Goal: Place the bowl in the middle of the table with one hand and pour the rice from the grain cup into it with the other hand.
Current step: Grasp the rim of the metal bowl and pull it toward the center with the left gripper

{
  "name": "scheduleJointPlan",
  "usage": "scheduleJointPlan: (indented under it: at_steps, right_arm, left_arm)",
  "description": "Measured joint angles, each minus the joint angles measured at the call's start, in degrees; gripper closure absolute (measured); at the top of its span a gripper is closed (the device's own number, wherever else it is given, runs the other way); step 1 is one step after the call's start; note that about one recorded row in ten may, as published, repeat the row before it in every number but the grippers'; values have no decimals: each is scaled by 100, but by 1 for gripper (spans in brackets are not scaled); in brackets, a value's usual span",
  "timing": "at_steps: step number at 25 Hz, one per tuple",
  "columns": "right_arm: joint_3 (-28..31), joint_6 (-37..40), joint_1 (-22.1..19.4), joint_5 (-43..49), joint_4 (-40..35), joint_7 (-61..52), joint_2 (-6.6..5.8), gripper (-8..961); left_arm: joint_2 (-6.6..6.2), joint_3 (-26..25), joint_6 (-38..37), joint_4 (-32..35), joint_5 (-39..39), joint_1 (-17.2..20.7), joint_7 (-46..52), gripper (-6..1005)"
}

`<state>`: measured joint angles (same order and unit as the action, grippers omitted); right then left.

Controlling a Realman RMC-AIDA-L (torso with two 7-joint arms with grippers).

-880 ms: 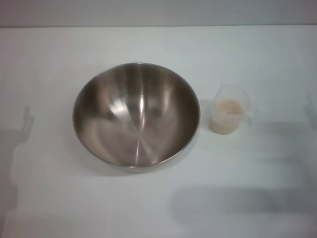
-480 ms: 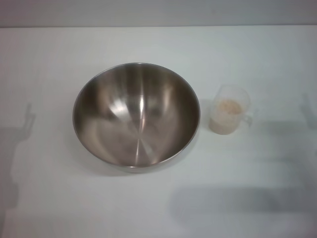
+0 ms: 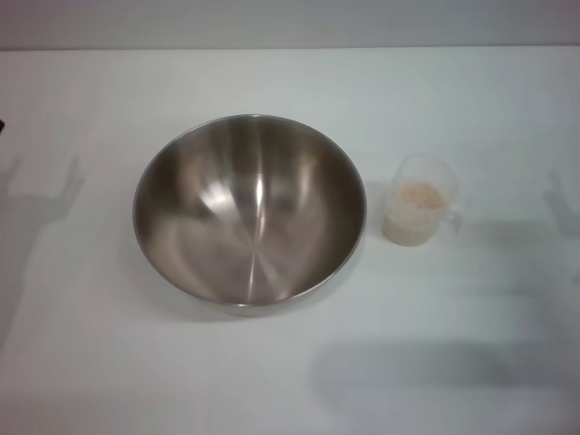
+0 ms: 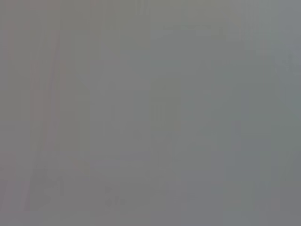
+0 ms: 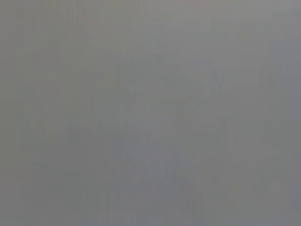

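The steel bowl (image 3: 249, 210) stands upright and empty on the white table (image 3: 272, 362), a little left of the middle in the head view. The clear grain cup (image 3: 419, 212) stands upright just right of the bowl, apart from it, handle pointing right. It holds pale rice (image 3: 420, 195). Neither gripper shows in the head view; only their shadows fall on the table at the left (image 3: 45, 208) and right (image 3: 557, 204) edges. A tiny dark sliver (image 3: 1, 125) touches the left edge. Both wrist views show only plain grey.
The table's far edge (image 3: 290, 48) runs across the top of the head view. A broad soft shadow (image 3: 426, 372) lies on the table near the front right.
The shadow at the left edge has moved farther back and slightly right. A dark sliver has appeared at the left edge. The bowl and cup have not moved.
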<state>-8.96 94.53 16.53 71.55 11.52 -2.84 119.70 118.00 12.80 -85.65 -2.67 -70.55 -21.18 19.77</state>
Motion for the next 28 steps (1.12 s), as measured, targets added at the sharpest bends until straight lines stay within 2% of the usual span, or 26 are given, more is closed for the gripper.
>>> scheduleJointPlan:
  at_steps: [2, 5, 8, 12, 16, 23, 28]
  right_arm:
    - [0, -29, 3, 0, 0, 0, 1, 153]
    - [-4, -85, 22, 0, 0, -13, 1, 153]
    - [-18, -141, 68, 0, 33, -21, 1, 154]
    - [-28, -213, 107, 0, 61, -20, 1, 154]
    - [-28, -360, 165, 0, 62, -24, 1, 155]
    - [-26, -508, 288, 0, 61, -17, 1, 155]
    - [-26, -526, 299, 0, 61, -15, -2, 154]
  left_arm:
    - [22, 50, 122, 301, -44, -69, 264, 154]
    - [59, -79, 208, 386, -12, -157, 42, 157]
    - [81, -703, 250, -158, 14, -236, -1370, 157]
    - [75, -987, 205, -540, -12, -239, -2151, 158]
    - [10, -961, 471, -626, -94, -295, -1925, 158]
    - [-4, -958, 990, -672, -176, -491, -1861, 173]
    - [-3, -1017, 1021, -654, -216, -538, -1902, 174]
